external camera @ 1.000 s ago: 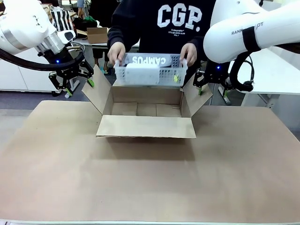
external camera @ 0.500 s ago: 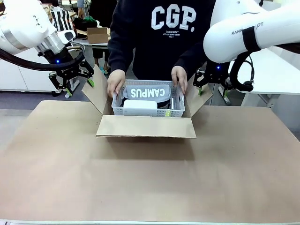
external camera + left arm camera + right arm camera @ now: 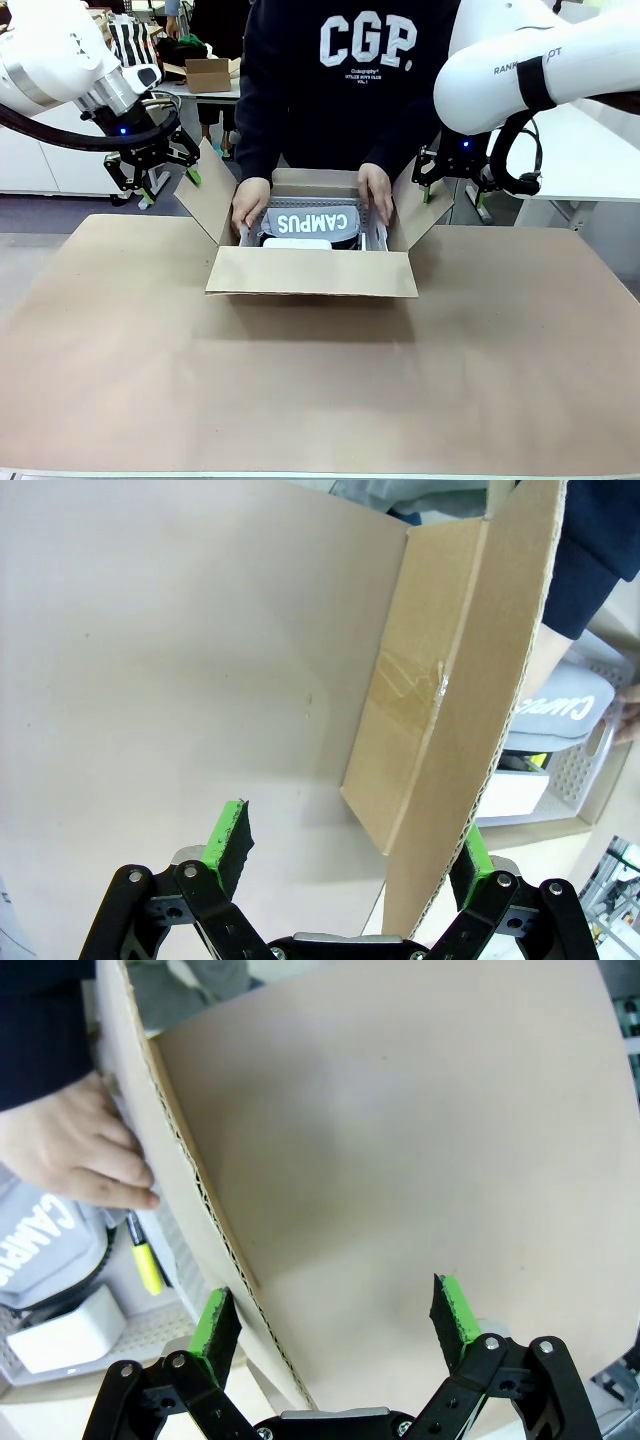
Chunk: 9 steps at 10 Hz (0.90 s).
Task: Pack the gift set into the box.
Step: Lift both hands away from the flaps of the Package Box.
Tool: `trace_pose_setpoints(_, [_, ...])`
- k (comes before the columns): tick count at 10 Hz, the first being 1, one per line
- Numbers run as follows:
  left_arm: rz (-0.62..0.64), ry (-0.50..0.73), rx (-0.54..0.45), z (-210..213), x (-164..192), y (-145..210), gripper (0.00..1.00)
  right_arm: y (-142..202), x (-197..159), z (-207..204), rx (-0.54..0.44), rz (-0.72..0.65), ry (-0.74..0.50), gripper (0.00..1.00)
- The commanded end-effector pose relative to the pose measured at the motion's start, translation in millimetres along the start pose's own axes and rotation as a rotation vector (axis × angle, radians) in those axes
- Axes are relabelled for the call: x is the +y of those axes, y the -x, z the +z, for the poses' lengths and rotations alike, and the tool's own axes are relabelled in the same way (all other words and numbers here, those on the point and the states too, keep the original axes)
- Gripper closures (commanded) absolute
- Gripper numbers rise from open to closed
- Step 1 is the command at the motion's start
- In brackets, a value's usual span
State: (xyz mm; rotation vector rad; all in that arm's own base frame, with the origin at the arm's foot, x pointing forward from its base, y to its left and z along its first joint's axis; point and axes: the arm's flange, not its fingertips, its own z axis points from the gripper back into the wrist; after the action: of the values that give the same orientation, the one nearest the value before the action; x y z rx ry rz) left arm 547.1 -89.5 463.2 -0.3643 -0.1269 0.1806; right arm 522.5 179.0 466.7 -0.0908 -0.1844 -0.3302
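Where the paper-covered brown surface (image 3: 320, 380) lies bare at the near side, nothing stands on it. Next item: large shallow brown corrugated cardboard box (image 3: 312, 268), near flap folded outward toward the camera, side flaps raised left and right. Contents: gift set (image 3: 308, 224), a grey-faced package lettered "CAMPUS" carried in a white perforated plastic basket, now low inside the box. Person's left hand (image 3: 251, 201) and right hand (image 3: 375, 191) grip the basket's ends. Left claw (image 3: 153, 172), black with green pads, released and empty, hovers beside the left flap; the left wrist view shows that flap's edge between its spread fingers. Right claw (image 3: 450, 178), likewise spread and empty, brackets the right flap.

Step in hand, by judgement: seating the set. Next move likely calls for the hands to withdraw, then the flaps closed.

Change: half a second earlier the basket rode higher, its wall showing above the near flap; it has since sunk.
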Motion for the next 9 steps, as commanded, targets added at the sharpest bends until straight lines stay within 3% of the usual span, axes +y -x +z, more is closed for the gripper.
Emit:
trace_pose_setpoints(1, [0.012, -0.015, -0.006, 1.8, -1.0, 0.6, 0.0, -3.0, 2.5, 1.6, -0.012, -0.017, 0.024, 0.0])
trace_pose_setpoints(9, [0.012, -0.015, -0.006, 1.8, -1.0, 0.6, 0.0, -3.0, 2.5, 1.6, -0.012, -0.017, 0.024, 0.0])
